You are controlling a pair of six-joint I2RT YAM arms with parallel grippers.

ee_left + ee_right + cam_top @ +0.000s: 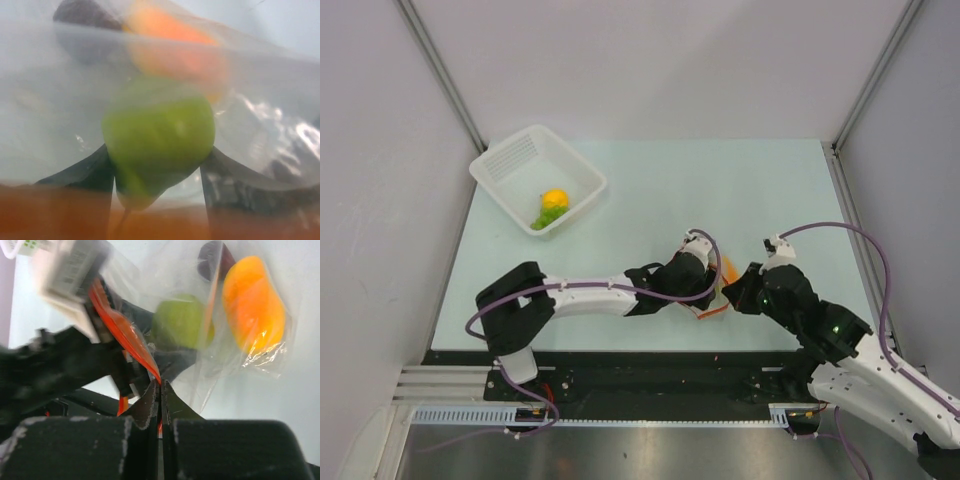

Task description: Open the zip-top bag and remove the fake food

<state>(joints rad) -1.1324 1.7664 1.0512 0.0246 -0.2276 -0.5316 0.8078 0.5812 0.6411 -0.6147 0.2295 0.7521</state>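
Observation:
The zip-top bag (725, 270) is held above the table between my two grippers. My right gripper (161, 384) is shut on the bag's red-orange zip strip (125, 335). My left gripper (159, 148) reaches into the bag mouth. Its fingers (85, 175) press both sides of the green pear (159, 140), which shows in the right wrist view too (180, 322). A plump yellow-orange mango-like fruit (252, 302) and a small dark round piece (212, 260) lie deeper in the clear plastic (210, 375). In the top view the left gripper (705, 285) and right gripper (732, 296) nearly meet.
A white slotted basket (510, 165) stands at the far left of the table. It holds a yellow-orange round fruit (555, 198) and green bits (545, 215). Grey walls close in the table on the left, back and right.

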